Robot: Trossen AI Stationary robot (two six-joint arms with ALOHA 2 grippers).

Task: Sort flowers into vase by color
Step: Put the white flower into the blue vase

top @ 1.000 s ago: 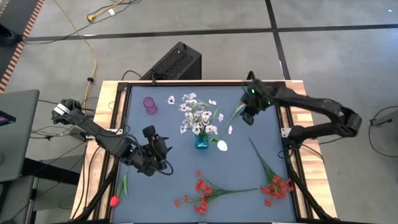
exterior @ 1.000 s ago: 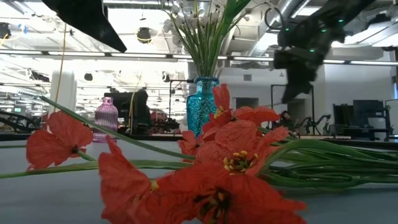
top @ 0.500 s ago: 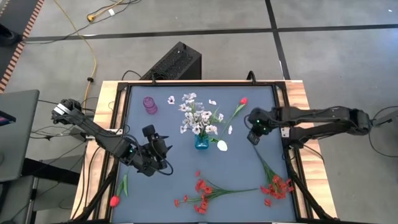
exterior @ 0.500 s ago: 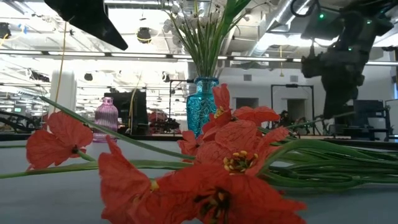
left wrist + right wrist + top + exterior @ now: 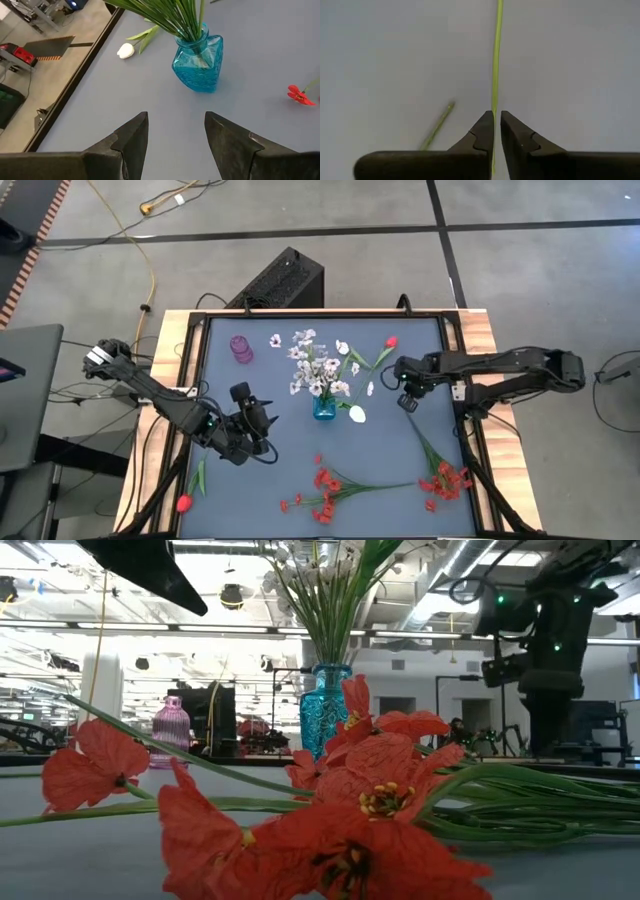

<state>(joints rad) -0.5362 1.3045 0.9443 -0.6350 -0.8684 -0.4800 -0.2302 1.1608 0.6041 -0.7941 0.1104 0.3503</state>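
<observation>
A blue glass vase [image 5: 324, 408] [image 5: 197, 62] holds white-bloomed sprays [image 5: 318, 365]. A small purple vase [image 5: 241, 349] stands at the far left. A white tulip [image 5: 357, 415] and a red tulip [image 5: 390, 342] lie beside the blue vase. Red sprays lie near the table's near edge, one in the middle [image 5: 325, 485] and one on the right [image 5: 445, 478]. My right gripper [image 5: 405, 400] [image 5: 497, 125] points down over a white tulip's bare stem end. My left gripper [image 5: 264, 418] [image 5: 176, 130] is open, left of the blue vase, touching nothing. My right gripper has a white tulip's thin green stem [image 5: 494, 100] between its two fingers, close to the stem's bare end. It comes from above, pointing down, with the fingers across the stem. The stem runs straight on along the table toward the bloom.
Another red tulip [image 5: 184, 503] lies at the near left corner by the table frame. A loose white bloom [image 5: 275, 340] lies near the purple vase. A second green stem end [image 5: 437, 127] lies beside my right gripper. Red blooms fill the low view's foreground [image 5: 380, 800].
My right gripper has moved from the red tulip by the far edge toward the near edge and come down over a white tulip's stem end. The red tulip, earlier covered by the gripper, now shows lying on the table.
</observation>
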